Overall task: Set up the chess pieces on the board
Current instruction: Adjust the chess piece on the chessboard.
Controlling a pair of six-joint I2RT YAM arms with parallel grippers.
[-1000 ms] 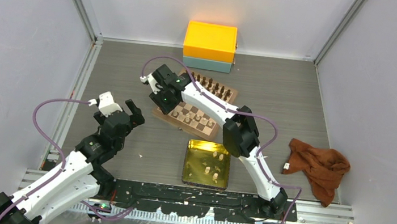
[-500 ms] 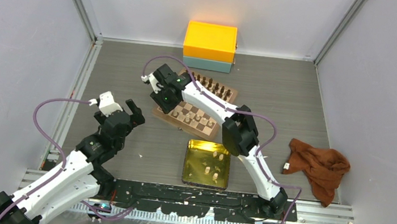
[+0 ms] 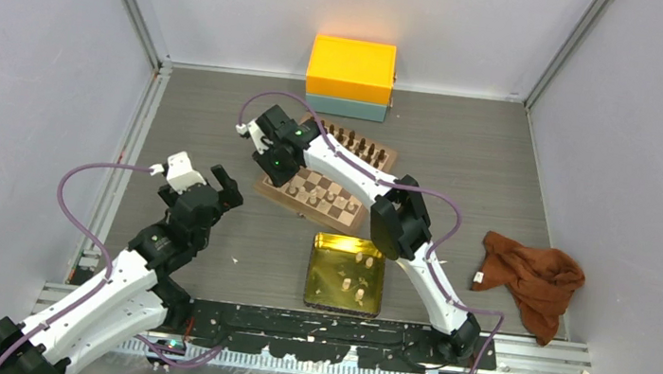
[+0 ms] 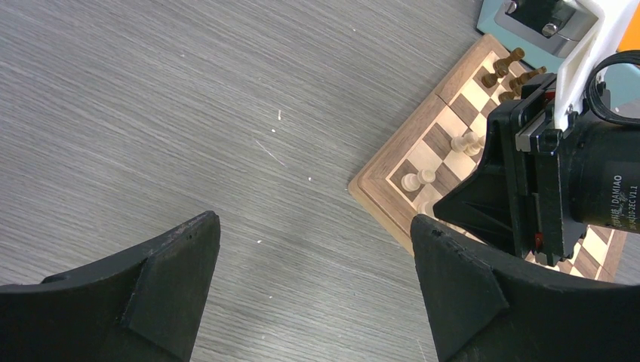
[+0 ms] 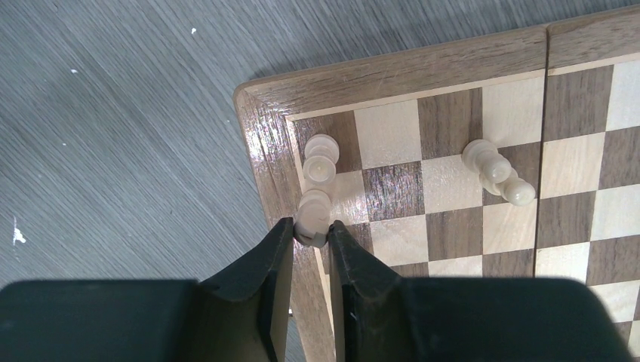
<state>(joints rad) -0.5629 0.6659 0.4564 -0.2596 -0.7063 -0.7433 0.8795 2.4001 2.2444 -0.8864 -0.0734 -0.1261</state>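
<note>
Right tool [image 5: 311, 232] was pressed together on a cream pawn [image 5: 314, 211], pinching it by its upper end right at the fingertips. Pawn looked upright, long axis roughly in line with the fingers. It sat over the edge column of the chessboard [image 5: 392, 72], next square along from the corner. Could not tell whether its base touched the square.

Second cream pawn [image 5: 321, 154] stood just ahead of the fingertips on the corner square, nearly touching the held one. Third cream piece [image 5: 494, 172] stood off to the tool's right, well apart.

Left tool [image 4: 313, 234] was spread wide and empty over bare bench [image 4: 151, 113], board ahead and to its right, no piece near it.

Top view: more cream pieces [image 3: 345, 284] lay in the gold tin tray [image 3: 331, 256], back behind the right tool toward its base. Dark pieces [image 3: 352, 140] lined the board's far side.

Judgement: placing step, pawn at or close to its square, many pieces not yet set. Right arm was clearly the nearer one. Next move probably turns on the tight gap to the pawn ahead. Fingers should part sideways and pull back along the pawn's axis. Risk: tipping either pawn.
</note>
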